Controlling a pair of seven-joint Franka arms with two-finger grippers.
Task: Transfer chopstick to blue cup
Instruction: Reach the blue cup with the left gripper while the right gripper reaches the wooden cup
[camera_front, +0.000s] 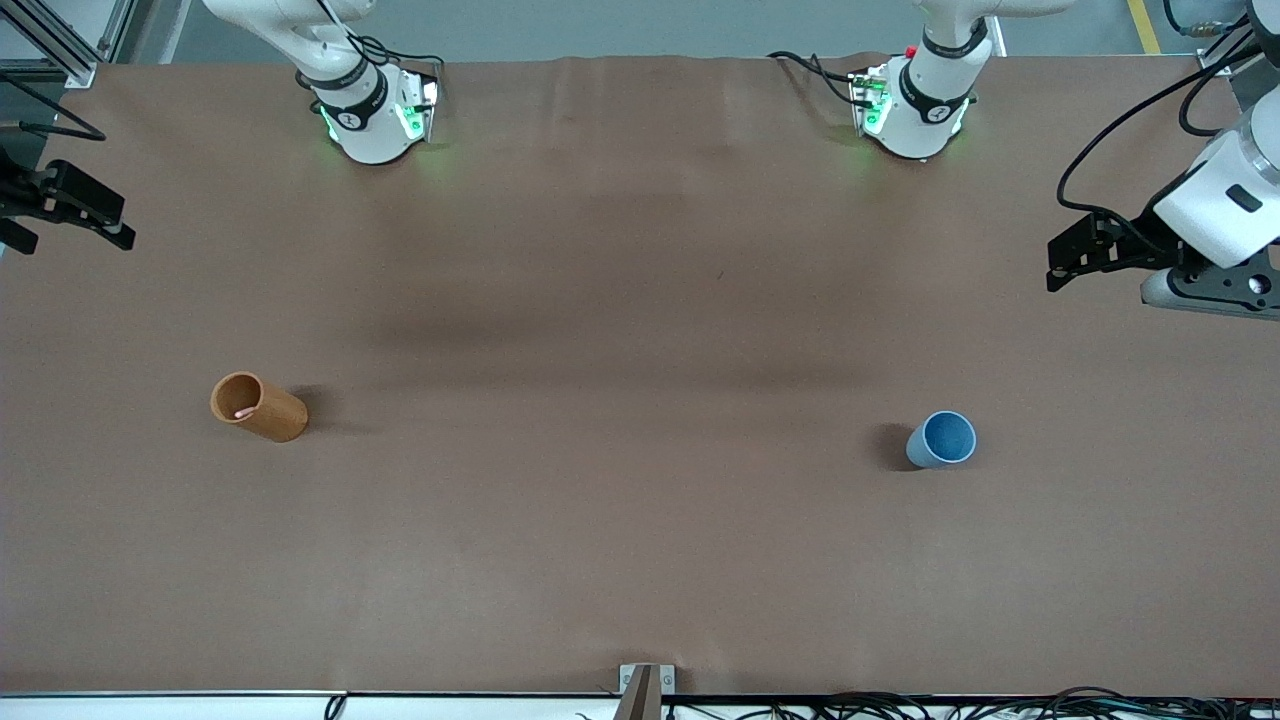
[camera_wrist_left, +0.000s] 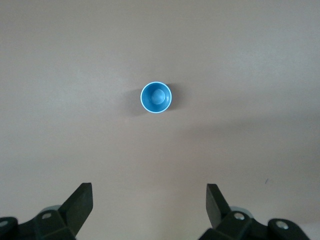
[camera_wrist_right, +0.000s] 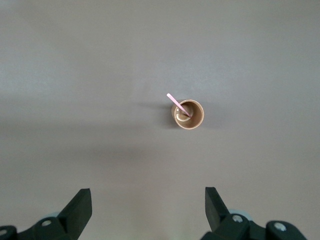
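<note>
Nothing is picked up yet; I judge this to be the very start, before any reach. The chopstick (camera_wrist_right: 178, 105) stands leaning inside a brown cup (camera_front: 259, 406), its pink tip poking past the rim. That cup stands toward my right arm's end of the table. The blue cup (camera_front: 941, 439) stands empty and upright toward my left arm's end, well apart from the brown one.

My right claw (camera_wrist_right: 148, 207) hangs high over the table, fingers spread wide and holding nothing. In the right wrist view the brown cup and chopstick lie well ahead of the fingertips, roughly centred between them. My left claw (camera_wrist_left: 149, 205) also hangs high, spread wide and empty, with the blue cup well ahead of it; that arm waits.

The next move, as I judge it, calls for my right claw to come down over the brown cup and pinch the chopstick's exposed end. The stick is thin, so the fingers must line up squarely.
</note>
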